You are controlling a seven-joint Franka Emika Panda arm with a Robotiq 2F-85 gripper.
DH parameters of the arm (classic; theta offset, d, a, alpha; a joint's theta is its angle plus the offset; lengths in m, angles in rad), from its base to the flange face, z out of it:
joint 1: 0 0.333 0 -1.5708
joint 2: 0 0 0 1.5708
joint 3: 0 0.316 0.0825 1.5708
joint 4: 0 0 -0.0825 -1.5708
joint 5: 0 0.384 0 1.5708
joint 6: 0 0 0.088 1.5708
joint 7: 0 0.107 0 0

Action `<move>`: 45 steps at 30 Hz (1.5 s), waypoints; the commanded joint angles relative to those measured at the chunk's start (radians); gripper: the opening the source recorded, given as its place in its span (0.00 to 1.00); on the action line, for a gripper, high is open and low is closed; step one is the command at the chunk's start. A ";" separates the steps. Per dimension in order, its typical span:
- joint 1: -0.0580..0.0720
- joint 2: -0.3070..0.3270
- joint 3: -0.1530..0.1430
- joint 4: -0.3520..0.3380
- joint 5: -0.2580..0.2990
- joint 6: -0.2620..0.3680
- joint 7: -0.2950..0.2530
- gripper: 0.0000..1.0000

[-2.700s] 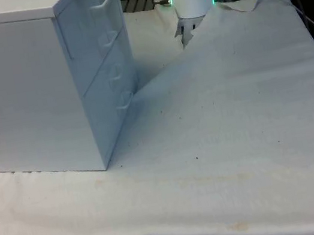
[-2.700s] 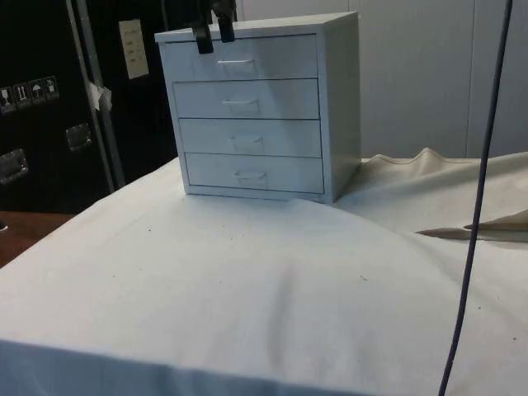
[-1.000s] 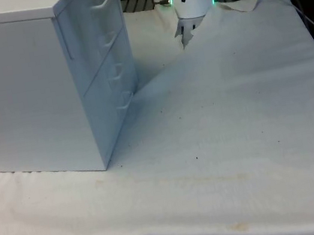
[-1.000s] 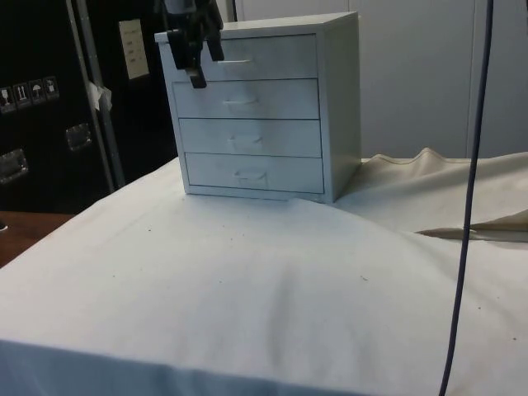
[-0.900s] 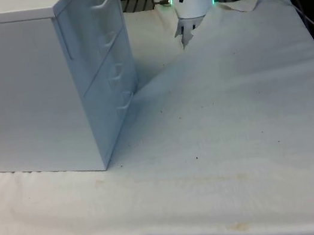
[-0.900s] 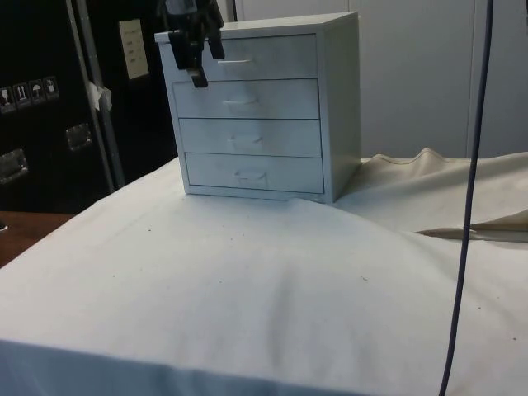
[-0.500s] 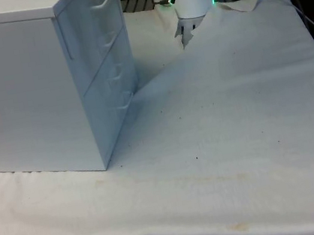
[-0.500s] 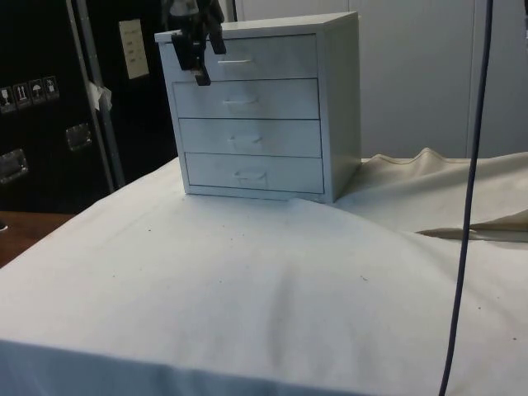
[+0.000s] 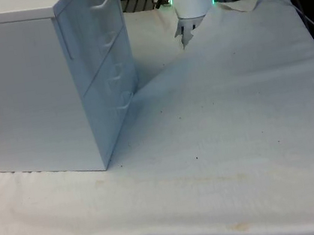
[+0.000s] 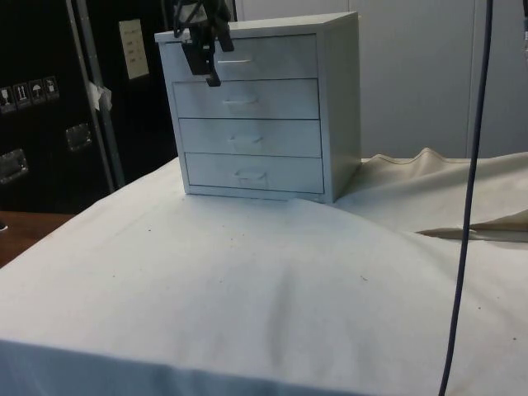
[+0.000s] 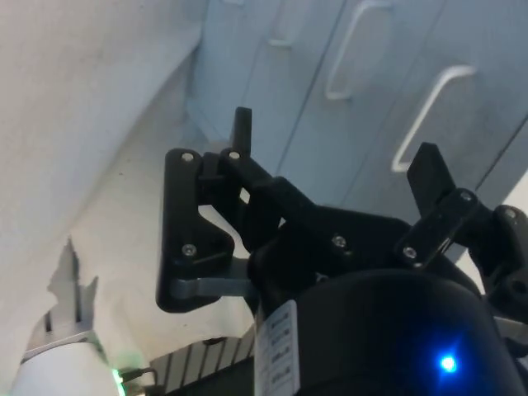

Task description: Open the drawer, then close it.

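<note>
Lining up on the top drawer's handle

The gripper [image 10: 208,59], fingers spread wide and holding nothing, hangs in front of the closed top drawer [image 10: 247,58] of the chest [image 9: 29,85]; it should centre its fingers on that handle [image 11: 429,111] before closing and pull straight out.

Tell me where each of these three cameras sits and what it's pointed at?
Front view: across the table; chest of drawers side-on, arm's base beyond.
Side view: from the table's side, facing the drawer fronts; the gripper hangs before the top drawer.
Wrist view: on the arm, looking past open fingers at the handles.
Shared: side and wrist views both show gripper and handles.
</note>
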 commanded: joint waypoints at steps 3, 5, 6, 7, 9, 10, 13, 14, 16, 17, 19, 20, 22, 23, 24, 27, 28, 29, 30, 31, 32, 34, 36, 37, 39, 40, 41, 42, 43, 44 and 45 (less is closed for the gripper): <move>0.000 0.002 -0.008 -0.013 -0.031 0.022 0.019 1.00; 0.000 0.005 -0.010 -0.021 -0.046 0.033 0.034 1.00; 0.000 0.008 -0.011 -0.023 -0.049 0.038 0.040 1.00; -0.001 0.010 -0.011 -0.026 -0.053 0.043 0.046 1.00; -0.001 0.015 -0.012 -0.031 -0.060 0.055 0.057 1.00; -0.001 0.012 -0.010 -0.027 -0.050 0.036 0.050 1.00; -0.002 0.028 -0.017 -0.036 -0.072 0.071 0.075 1.00; -0.002 0.031 -0.018 -0.037 -0.075 0.074 0.079 1.00; -0.002 0.036 -0.022 -0.038 -0.084 0.078 0.087 1.00; -0.002 0.039 -0.024 -0.037 -0.088 0.079 0.089 1.00; -0.002 0.042 -0.022 -0.033 -0.080 0.063 0.087 1.00; -0.002 0.044 -0.029 -0.037 -0.102 0.081 0.097 1.00; -0.003 0.048 -0.032 -0.037 -0.110 0.082 0.102 1.00; -0.003 0.050 -0.033 -0.037 -0.115 0.082 0.104 1.00; -0.003 0.052 -0.034 -0.038 -0.118 0.083 0.108 1.00; -0.003 0.058 -0.036 -0.041 -0.124 0.089 0.120 1.00; -0.003 0.057 -0.033 -0.037 -0.113 0.071 0.113 1.00; -0.003 0.064 -0.037 -0.042 -0.125 0.094 0.127 1.00; -0.003 0.068 -0.037 -0.043 -0.126 0.096 0.130 1.00; -0.003 0.071 -0.037 -0.043 -0.127 0.098 0.134 1.00; -0.004 0.075 -0.038 -0.044 -0.127 0.101 0.138 1.00; -0.004 0.084 -0.039 -0.045 -0.128 0.109 0.147 1.00; -0.004 0.088 -0.037 -0.039 -0.116 0.092 0.141 0.95; -0.004 0.089 -0.040 -0.045 -0.128 0.112 0.151 0.95; -0.004 0.092 -0.041 -0.045 -0.128 0.114 0.153 0.84; -0.003 0.093 -0.041 -0.046 -0.132 0.114 0.157 0.72; -0.003 0.093 -0.041 -0.046 -0.134 0.114 0.160 0.67; -0.003 0.093 -0.042 -0.047 -0.136 0.114 0.162 0.60; -0.002 0.093 -0.042 -0.047 -0.138 0.114 0.163 0.55; -0.005 0.095 -0.044 -0.039 -0.134 0.095 0.154 0.50; -0.002 0.094 -0.042 -0.047 -0.139 0.114 0.164 0.50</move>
